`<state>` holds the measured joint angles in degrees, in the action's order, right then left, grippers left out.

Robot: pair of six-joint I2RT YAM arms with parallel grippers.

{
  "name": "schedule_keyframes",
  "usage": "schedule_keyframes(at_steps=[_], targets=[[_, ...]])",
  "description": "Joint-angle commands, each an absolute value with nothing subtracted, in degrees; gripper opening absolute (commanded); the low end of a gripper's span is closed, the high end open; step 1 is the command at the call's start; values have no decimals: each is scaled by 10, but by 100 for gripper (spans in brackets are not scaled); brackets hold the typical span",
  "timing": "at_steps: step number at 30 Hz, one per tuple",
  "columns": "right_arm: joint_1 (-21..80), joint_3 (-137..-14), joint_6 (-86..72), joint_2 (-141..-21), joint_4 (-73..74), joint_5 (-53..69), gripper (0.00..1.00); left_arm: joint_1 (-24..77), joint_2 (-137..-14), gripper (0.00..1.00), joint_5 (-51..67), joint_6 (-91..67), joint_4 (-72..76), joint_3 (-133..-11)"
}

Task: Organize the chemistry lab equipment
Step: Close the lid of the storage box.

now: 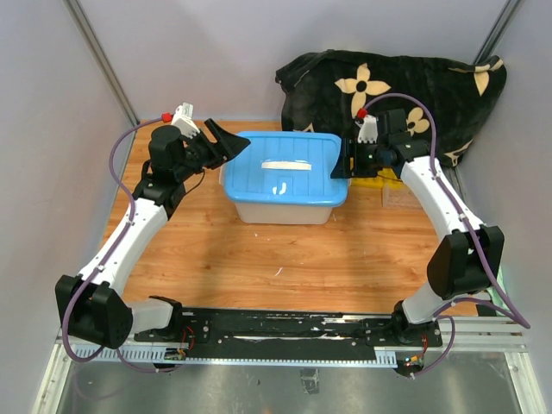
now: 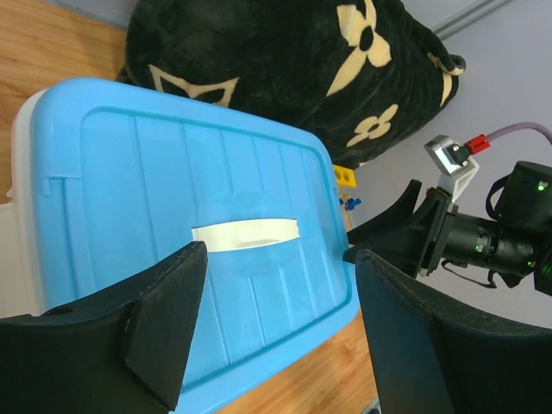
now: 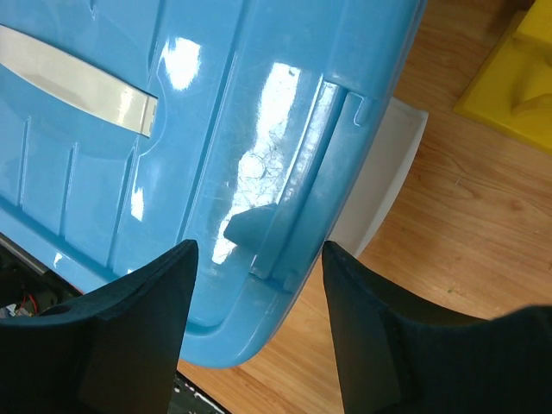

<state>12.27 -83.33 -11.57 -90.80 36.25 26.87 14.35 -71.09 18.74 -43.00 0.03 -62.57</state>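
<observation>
Of the chemistry lab equipment, only a corner of the yellow tube rack [image 3: 516, 79] shows, on the wood to the right of the tub. It appears as a yellow bit [image 2: 345, 177] with small blue caps [image 2: 350, 204] beside it, and is half hidden behind my right arm [image 1: 371, 178]. My left gripper [image 1: 229, 143] hovers open over the left edge of the tub's blue lid [image 1: 285, 166]. Its fingers [image 2: 164, 319] straddle the lid's left edge with nothing between them. My right gripper [image 1: 341, 164] stands open at the lid's right edge [image 3: 285, 216], and it is empty too.
The white tub [image 3: 384, 181] with its blue lid [image 2: 172, 198] fills the middle back of the wooden table [image 1: 285, 259]. A black flowered cloth [image 1: 414, 78] is heaped at the back right. Grey walls close in left, right and behind.
</observation>
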Motion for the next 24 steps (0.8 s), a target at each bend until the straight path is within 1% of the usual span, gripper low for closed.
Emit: schedule_keyframes(at_steps=[1,11,24], targets=[[135,-860,-104,-917,358,258,61,148,-716,73,197,-420,10,-630],[141,-871,-105,-929,332,269,61,150,-728,73,211,-426,26,-624],[151,-900,-100,-950,325,248,61,160,-745,72,219,-424,36,-617]])
